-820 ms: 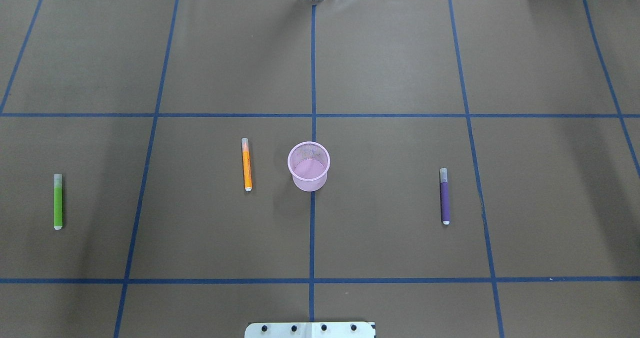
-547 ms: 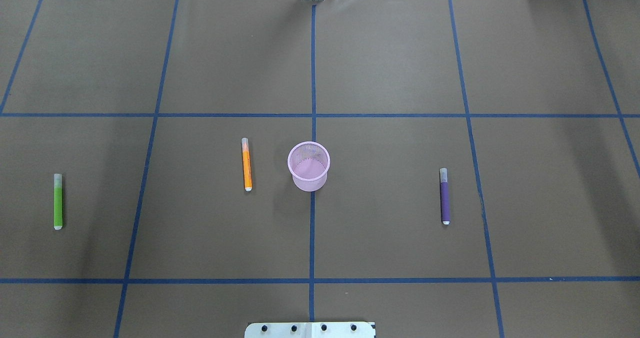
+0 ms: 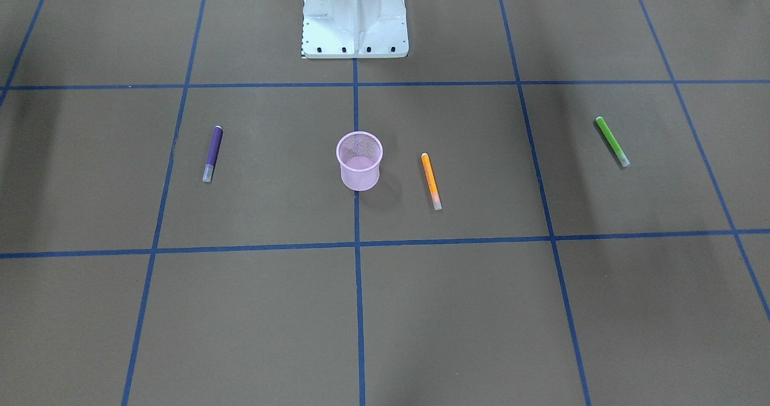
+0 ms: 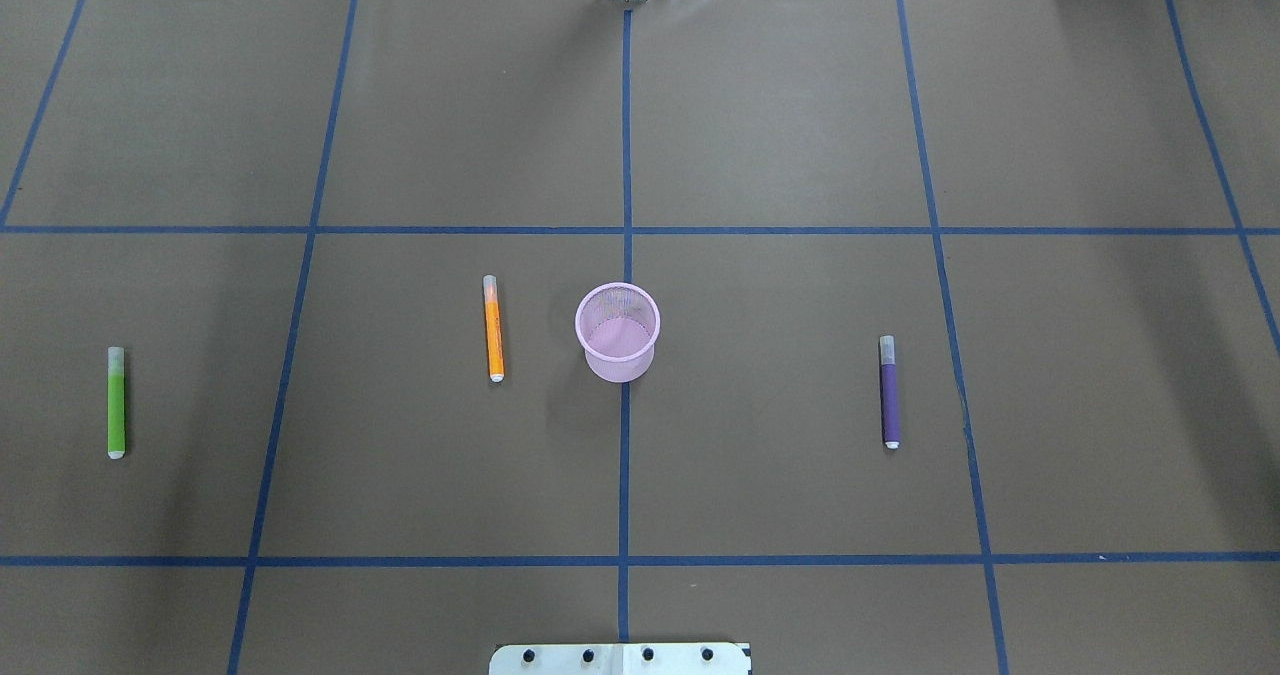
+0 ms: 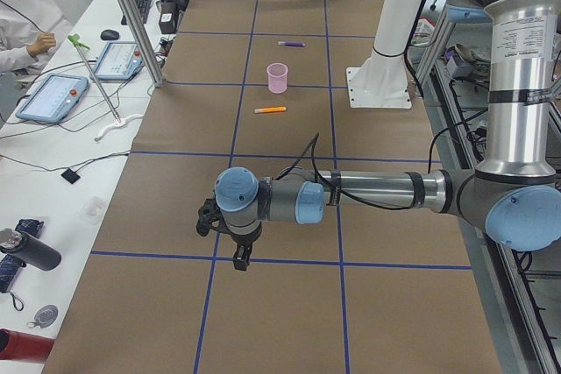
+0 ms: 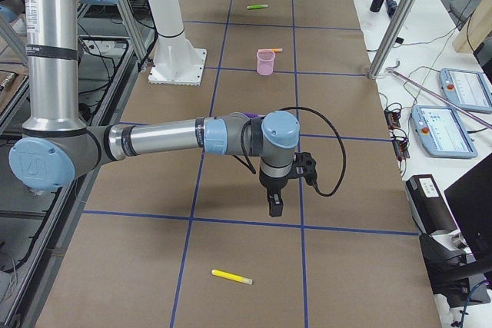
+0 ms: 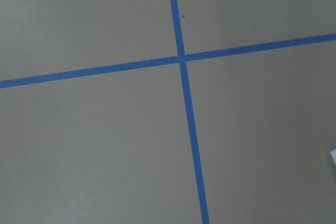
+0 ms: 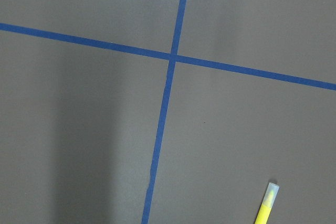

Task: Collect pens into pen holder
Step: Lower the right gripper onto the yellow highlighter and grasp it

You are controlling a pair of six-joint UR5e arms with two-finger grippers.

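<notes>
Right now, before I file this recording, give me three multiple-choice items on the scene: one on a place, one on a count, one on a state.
1. Where does the orange pen lie?
A. Inside the cup
B. Flat on the table, beside the cup on the robot's left side of it
C. At the table's far right end

2. How many pens show across all the views?
A. Two
B. Three
C. Four

3. How does the cup stand?
A. Tipped on its side
B. Upright and empty
C. Upright with a pen in it

Answers:
1 B: the overhead view shows it lying apart from the cup, in the left half.
2 C: orange, the green pen, the purple pen, and the yellow pen, which shows in the side views.
3 B: its rim faces up and its mesh bottom shows bare.
</notes>
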